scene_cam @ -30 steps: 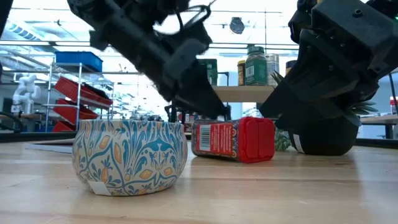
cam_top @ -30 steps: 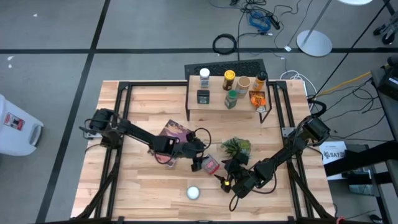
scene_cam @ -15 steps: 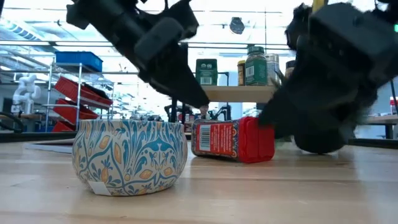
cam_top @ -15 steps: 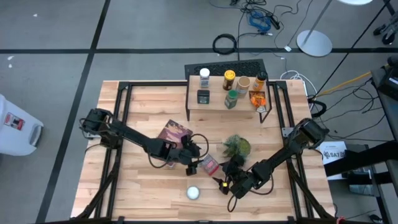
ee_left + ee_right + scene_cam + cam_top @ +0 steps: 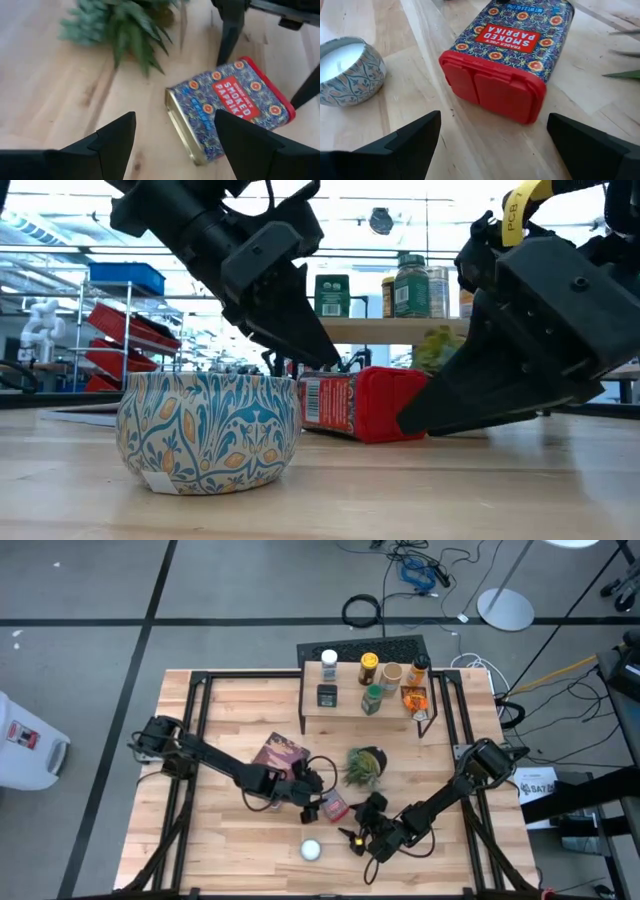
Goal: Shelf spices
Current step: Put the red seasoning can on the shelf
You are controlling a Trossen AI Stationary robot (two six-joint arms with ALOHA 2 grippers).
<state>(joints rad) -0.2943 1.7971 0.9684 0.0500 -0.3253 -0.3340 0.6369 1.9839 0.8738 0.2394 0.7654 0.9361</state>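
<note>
A smoked paprika tin (image 5: 336,808) with a red cap (image 5: 492,90) lies on its side on the table. My left gripper (image 5: 314,806) is open at the tin's metal bottom end (image 5: 182,125), with one finger on each side. My right gripper (image 5: 358,821) is open and faces the cap, its fingers (image 5: 229,35) standing on either side of that end. I see no touch by either. The shelf (image 5: 345,718) at the far edge carries several jars, a dark tin (image 5: 327,694) and the orange packet (image 5: 414,698).
A green potted plant (image 5: 362,766) lies on its side just beyond the tin, close to both grippers. A patterned candle tin (image 5: 311,849) sits near the table's near edge. A maroon book (image 5: 280,752) lies to the left of the plant. There is bare wood on the table's left.
My right gripper has moved left toward the tin's cap and come down, so its fingers now lie low and level. The potted plant has shifted toward the far left, nearer the shelf. My left gripper has drawn slightly back toward the table's left.
</note>
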